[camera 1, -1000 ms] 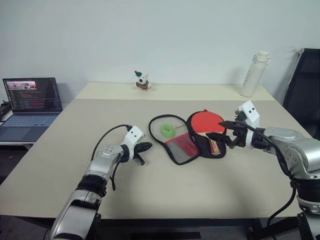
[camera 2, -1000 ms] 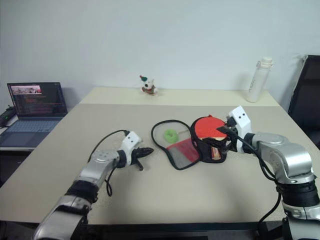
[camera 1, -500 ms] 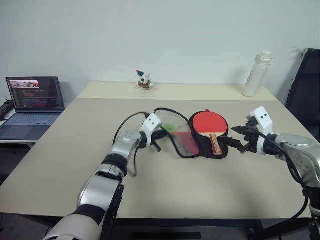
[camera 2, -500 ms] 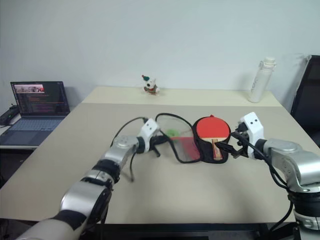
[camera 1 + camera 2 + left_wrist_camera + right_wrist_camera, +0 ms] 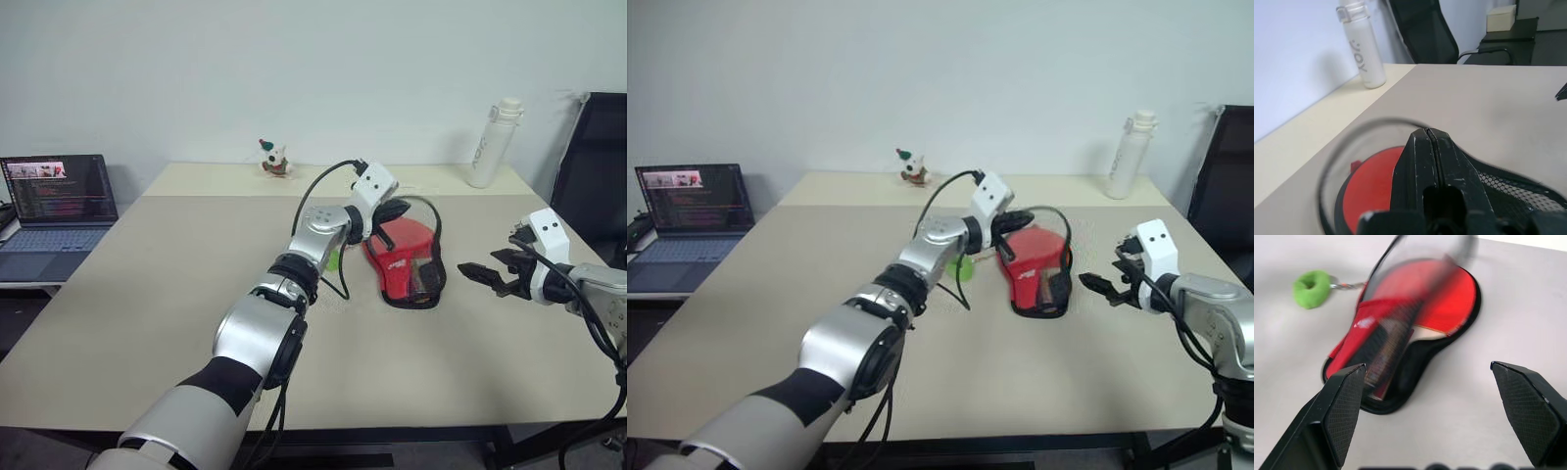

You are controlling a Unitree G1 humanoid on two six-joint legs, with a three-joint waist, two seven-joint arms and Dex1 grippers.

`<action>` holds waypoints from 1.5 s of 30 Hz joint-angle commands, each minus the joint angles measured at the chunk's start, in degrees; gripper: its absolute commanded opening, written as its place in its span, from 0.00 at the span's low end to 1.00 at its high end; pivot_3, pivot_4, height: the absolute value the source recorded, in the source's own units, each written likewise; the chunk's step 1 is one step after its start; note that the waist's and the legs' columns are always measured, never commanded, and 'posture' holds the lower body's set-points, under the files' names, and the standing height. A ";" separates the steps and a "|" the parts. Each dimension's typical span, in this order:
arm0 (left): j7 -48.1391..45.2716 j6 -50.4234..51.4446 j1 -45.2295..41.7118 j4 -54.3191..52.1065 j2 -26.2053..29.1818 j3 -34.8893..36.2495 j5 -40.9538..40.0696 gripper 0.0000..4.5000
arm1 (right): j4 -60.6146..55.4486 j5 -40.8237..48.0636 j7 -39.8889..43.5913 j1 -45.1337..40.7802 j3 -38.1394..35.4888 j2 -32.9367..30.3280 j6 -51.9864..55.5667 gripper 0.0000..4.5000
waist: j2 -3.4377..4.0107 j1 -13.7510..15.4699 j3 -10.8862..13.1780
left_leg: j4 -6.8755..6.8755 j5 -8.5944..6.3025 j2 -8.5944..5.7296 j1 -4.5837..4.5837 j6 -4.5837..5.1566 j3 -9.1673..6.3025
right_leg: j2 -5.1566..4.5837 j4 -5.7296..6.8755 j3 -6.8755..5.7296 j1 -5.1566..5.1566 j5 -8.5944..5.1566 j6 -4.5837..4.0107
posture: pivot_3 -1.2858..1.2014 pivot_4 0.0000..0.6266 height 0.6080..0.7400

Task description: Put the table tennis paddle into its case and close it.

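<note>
Left gripper [image 5: 392,211] pinched closed on the raised rim of the case [image 5: 404,262], lid half folded over the table tennis paddle [image 5: 1442,298] lying inside, mid-table. Right gripper [image 5: 487,273] spread wide, empty, just right of case. Green ring [image 5: 1311,288] left of case

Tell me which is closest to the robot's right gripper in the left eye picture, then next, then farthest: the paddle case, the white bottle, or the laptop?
From the right gripper:
1. The paddle case, just beside it, mid-table.
2. The white bottle, at the table's far edge.
3. The laptop, off the table's opposite side.
</note>
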 commanded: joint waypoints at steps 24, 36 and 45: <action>-2.40 31.28 47.67 -78.07 21.11 8.73 -17.46 0.01 | 63.98 -19.14 -3.06 -27.82 10.16 14.68 -34.71 1.00 | 0.08 0.46 -0.02 | 0.49 -0.01 0.06 -0.02 0.03 -0.27 | -0.09 0.17 -0.06 0.31 0.02 -0.02 | 0.52 0.24 1.00; -0.35 32.90 48.41 -79.84 22.78 8.46 -18.67 0.01 | 76.66 -22.14 4.50 -31.56 10.43 16.40 -36.64 1.00 | 0.08 0.43 -0.02 | 0.47 -0.01 0.09 -0.02 0.01 -0.25 | -0.08 0.16 -0.04 0.29 0.02 -0.02 | 0.52 0.24 1.00; -0.33 33.23 48.68 -80.06 23.58 8.23 -18.87 0.01 | 81.51 -23.73 4.61 -32.64 10.34 19.75 -37.22 1.00 | 0.07 -0.27 -0.03 | 0.47 -0.01 0.12 0.01 0.01 -0.24 | -0.06 0.17 -0.03 0.31 0.02 -0.03 | 0.52 0.24 1.00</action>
